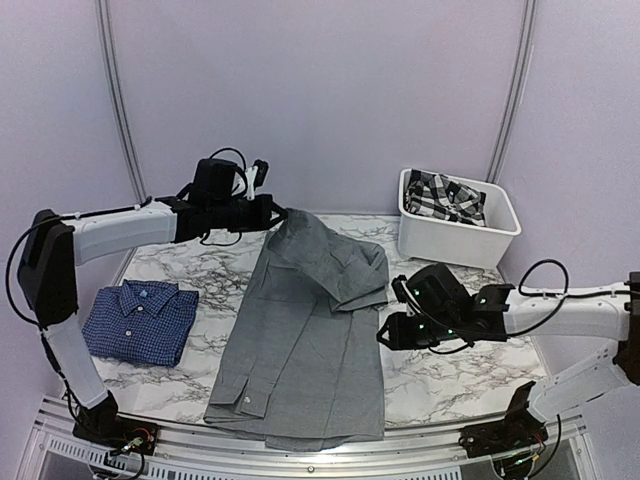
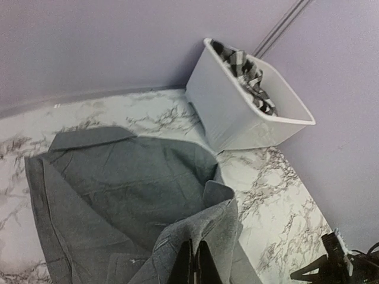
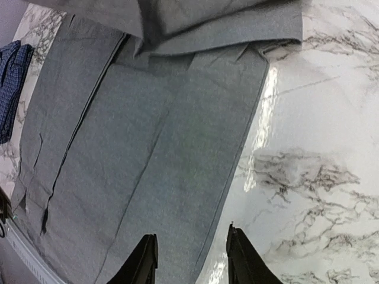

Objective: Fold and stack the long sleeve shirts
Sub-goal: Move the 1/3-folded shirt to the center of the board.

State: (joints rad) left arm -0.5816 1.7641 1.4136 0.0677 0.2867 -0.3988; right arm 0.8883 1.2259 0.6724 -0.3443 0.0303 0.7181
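Note:
The grey long sleeve shirt [image 1: 300,340] lies spread lengthwise down the middle of the marble table [image 1: 440,375], with its upper right part folded over. My left gripper [image 1: 278,215] is at the shirt's far end, shut on a raised fold of grey cloth [image 2: 225,219] near the collar; its fingertips [image 2: 188,263] pinch the fabric. My right gripper [image 1: 383,335] hovers open over the shirt's right edge [image 3: 237,165], one finger [image 3: 145,260] over cloth and the other over marble. The dark blue checked shirt [image 1: 140,320] lies folded at the left.
A white bin [image 1: 490,235] holding a black-and-white plaid garment [image 1: 445,195] stands at the back right, also seen in the left wrist view as the bin [image 2: 237,118]. A metal rail [image 1: 300,455] runs along the near table edge. Purple walls close the back.

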